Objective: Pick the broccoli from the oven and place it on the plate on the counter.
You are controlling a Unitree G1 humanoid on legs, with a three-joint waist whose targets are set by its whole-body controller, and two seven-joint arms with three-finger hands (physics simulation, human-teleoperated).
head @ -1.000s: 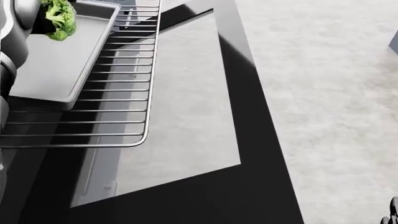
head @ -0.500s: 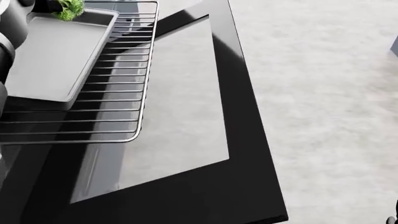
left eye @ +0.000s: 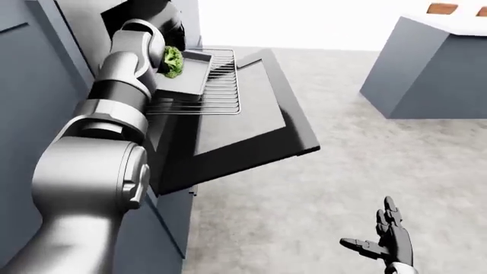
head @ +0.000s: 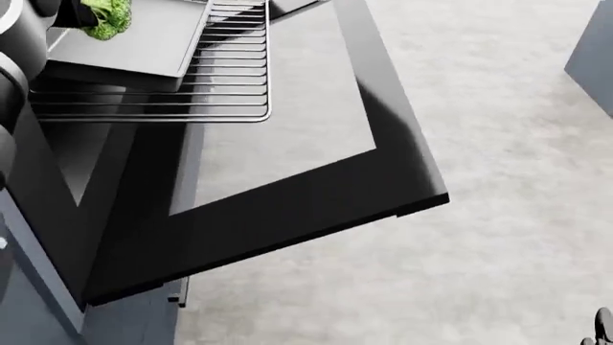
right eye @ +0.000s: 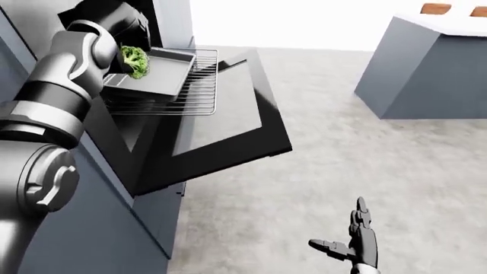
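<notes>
The broccoli (right eye: 135, 60) is a green floret hanging just above the left rim of a grey baking tray (head: 144, 43) on the pulled-out oven rack (head: 230, 79). It also shows in the top left corner of the head view (head: 107, 16). My left hand (right eye: 124, 50) reaches into the oven, its dark fingers closed on the broccoli and mostly hidden behind it. My right hand (right eye: 342, 228) hangs open and empty low over the floor, at the bottom right of the eye views. No plate shows in any view.
The black oven door (head: 287, 144) lies open and flat, jutting out over the grey floor (left eye: 327, 188). Grey cabinet fronts (left eye: 30, 85) line the left. A grey counter block (left eye: 426, 68) stands at the upper right with a brown object (left eye: 441, 8) on top.
The whole head view has shifted: rack and tray now sit higher, and the door's outer edge and more floor show. The broccoli stays in my left hand at the top left.
</notes>
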